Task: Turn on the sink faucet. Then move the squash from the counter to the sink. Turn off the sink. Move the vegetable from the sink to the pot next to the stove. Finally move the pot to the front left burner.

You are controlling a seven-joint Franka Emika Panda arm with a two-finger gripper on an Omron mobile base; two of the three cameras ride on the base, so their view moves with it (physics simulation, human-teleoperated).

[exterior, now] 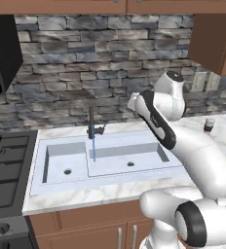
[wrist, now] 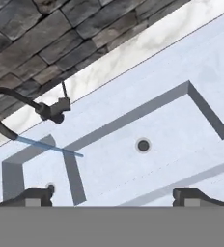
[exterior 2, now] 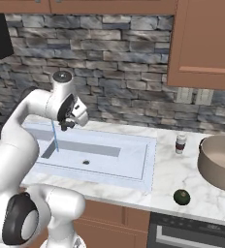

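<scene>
The dark sink faucet (exterior: 91, 124) stands at the back of the pale double sink (exterior: 149, 168), and a thin blue stream of water (exterior: 94, 148) falls from its spout near the divider between the bowls. In the hand view the curved faucet (wrist: 7, 116) shows at the left, above the sink (wrist: 181, 62). My gripper (wrist: 113, 198) hovers above the large bowl, open, with nothing between its fingertips (wrist: 36, 195). It also shows in the base views as the gripper (exterior 2: 67, 125), right of the faucet. The dark green squash (exterior 2: 182, 196) lies on the marble counter (exterior 2: 172, 172) right of the sink. The brownish pot (exterior 2: 221, 162) stands behind it.
A small banded jar (exterior 2: 181, 143) stands on the counter between sink and pot. The black stove (exterior: 5, 170) adjoins the counter's left end. A stone wall runs behind, with wooden cabinets (exterior 2: 206, 43) overhead on the right. A dark appliance front (exterior 2: 192, 232) sits below the squash.
</scene>
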